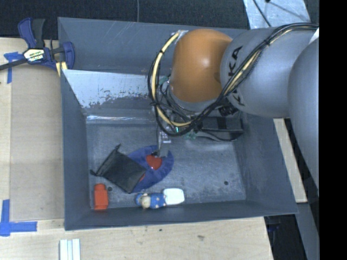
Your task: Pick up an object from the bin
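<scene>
My gripper (164, 141) hangs below the arm's wrist over the middle of the bin floor. Its lower end sits just above a floppy blue piece (162, 168) with a small red part (154, 162) on top. A black flat pouch-like thing (122, 169) lies tilted against the blue piece's left side. Below them, along the front wall, rests a small blue and white toy figure (160, 198). Nothing shows held in the gripper.
An orange-red block (100, 196) stands in the front left corner of the bin. The arm and its cables cover the bin's back right part. The right half of the floor is bare grey metal.
</scene>
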### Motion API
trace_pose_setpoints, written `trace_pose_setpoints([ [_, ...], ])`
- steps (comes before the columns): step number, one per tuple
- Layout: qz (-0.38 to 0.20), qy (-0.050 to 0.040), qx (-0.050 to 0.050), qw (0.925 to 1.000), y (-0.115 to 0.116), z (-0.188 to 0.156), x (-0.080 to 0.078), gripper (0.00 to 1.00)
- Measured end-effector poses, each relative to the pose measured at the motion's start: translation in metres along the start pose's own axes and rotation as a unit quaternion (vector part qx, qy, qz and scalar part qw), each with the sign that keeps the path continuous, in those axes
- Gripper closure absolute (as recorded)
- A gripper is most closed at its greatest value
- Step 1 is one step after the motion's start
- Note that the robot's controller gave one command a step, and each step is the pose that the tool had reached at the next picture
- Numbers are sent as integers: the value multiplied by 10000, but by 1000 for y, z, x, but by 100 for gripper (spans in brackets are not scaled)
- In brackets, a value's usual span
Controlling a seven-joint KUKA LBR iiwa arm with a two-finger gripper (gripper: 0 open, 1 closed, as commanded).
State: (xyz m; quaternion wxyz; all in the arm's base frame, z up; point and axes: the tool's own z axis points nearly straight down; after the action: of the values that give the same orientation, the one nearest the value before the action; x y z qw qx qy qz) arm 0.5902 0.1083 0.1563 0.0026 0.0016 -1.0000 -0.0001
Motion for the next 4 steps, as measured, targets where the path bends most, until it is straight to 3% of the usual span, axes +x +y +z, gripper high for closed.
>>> trace_pose_setpoints([
  [1, 581, 11, 8, 9983, 12, 87, -5, 0],
  [2, -1133, -84, -5, 9935, 22, 83, 36, 0],
  [3, -1122, -44, 2, 9937, 21, 83, 37, 100],
  [4, -1540, -83, -17, 9880, 125, 15, -6, 100],
])
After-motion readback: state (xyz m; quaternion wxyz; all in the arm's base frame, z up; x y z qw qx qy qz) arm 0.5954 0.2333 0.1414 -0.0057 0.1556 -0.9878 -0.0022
